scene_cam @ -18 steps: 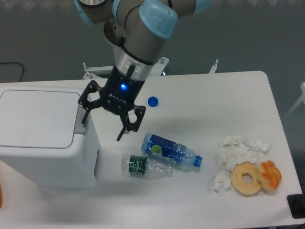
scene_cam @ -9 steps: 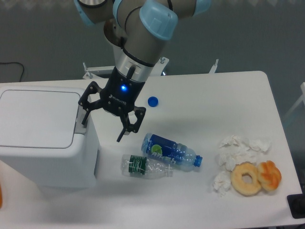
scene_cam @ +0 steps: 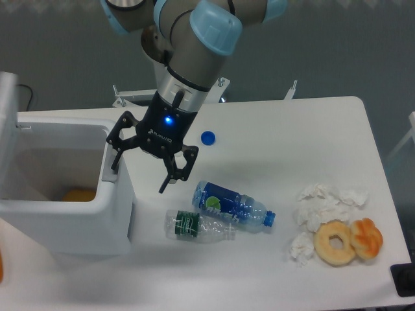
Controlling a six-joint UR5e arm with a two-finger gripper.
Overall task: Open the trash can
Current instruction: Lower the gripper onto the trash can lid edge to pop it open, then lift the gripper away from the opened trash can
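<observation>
The white trash can (scene_cam: 78, 223) stands at the left of the table. Its lid (scene_cam: 8, 107) is swung up at the far left edge, and the inside shows an orange object (scene_cam: 79, 195) at the bottom. My gripper (scene_cam: 139, 178) hangs open just right of the can's right rim. One finger (scene_cam: 115, 155) is at the grey push tab (scene_cam: 107, 170), the other finger (scene_cam: 170, 178) is over the table. It holds nothing.
A blue-labelled bottle (scene_cam: 232, 204) and a clear green-labelled bottle (scene_cam: 198, 226) lie just right of the can. A blue cap (scene_cam: 207, 137) lies behind them. Crumpled tissues (scene_cam: 321, 204), a donut (scene_cam: 335, 243) and a pastry (scene_cam: 367, 237) lie at the right.
The trash can lid, flat and closed in both earlier frames, has sprung up to the left, and the inside of the can now shows. My gripper has not visibly moved.
</observation>
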